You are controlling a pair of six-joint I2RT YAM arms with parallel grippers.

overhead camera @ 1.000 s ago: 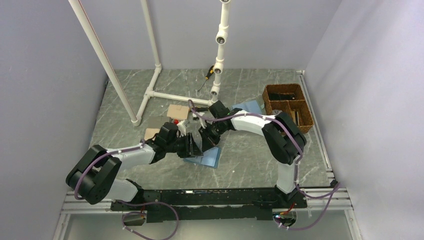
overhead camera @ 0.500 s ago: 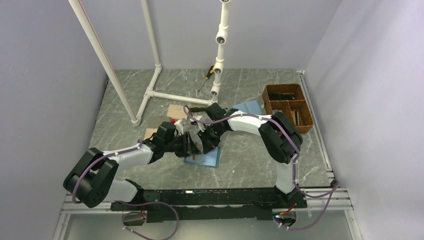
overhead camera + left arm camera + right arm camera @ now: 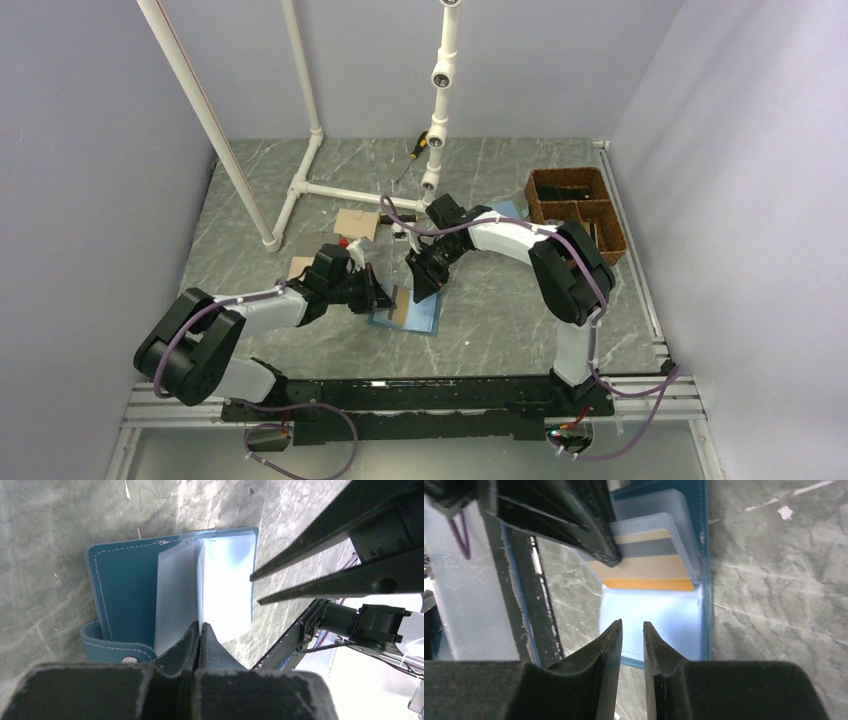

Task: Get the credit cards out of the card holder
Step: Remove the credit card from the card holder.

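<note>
Mid-frame from above, the dark teal bifold card holder (image 3: pixel 420 318) lies open on the grey marbled bench (image 3: pixel 500 300), left fingers (image 3: pixel 186 647) pinched on the lower edge of its clear plastic leaf (image 3: pixel 222 595), right fingers (image 3: pixel 606 650) slightly apart just to the right of the tan grey-striped card (image 3: pixel 644 565), bare bench to its right.

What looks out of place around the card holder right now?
Nothing spilled or damaged. The only oddity: one clear sleeve of the card holder is lifted off the open cover, pinched by the left tool. It holds a tan, grey-striped card, just ahead of the slightly open right tool.
</note>
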